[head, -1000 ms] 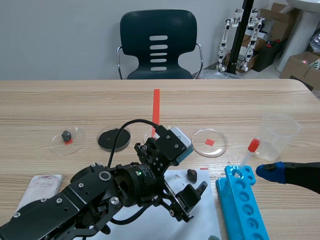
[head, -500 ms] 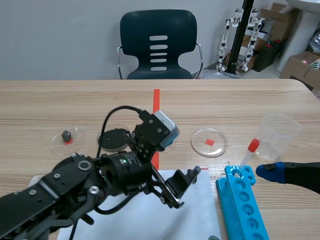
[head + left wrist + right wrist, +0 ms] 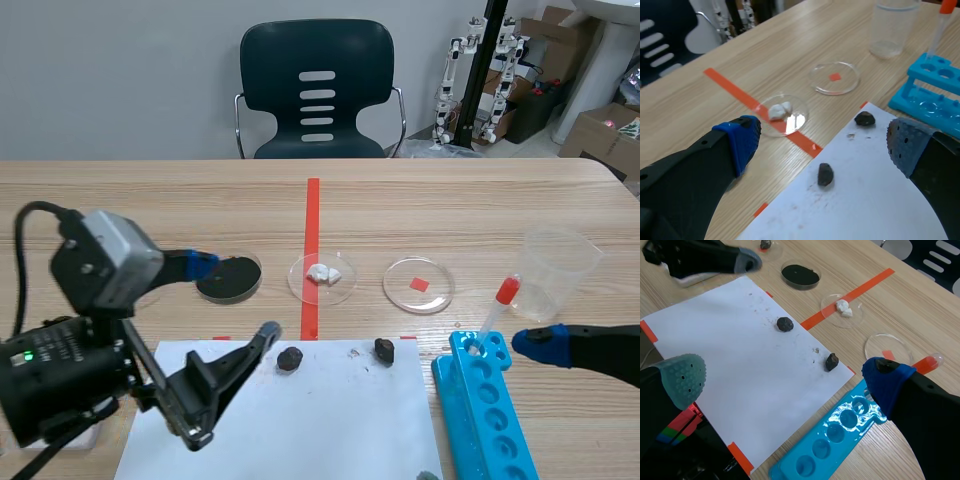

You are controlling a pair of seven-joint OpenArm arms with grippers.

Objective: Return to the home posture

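Grippers both spread wide and empty: left gripper [image 3: 235,298] raised above the left edge of the paper [image 3: 300,425] with both stones [image 3: 825,174] ahead of it, right gripper [image 3: 785,376] low by the blue rack [image 3: 485,410], judged nearer home.

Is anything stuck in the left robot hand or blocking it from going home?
Nothing visible does. The left gripper is open and empty over the white paper; the nearer dark stone and the farther dark stone lie on it ahead of the gripper, untouched.
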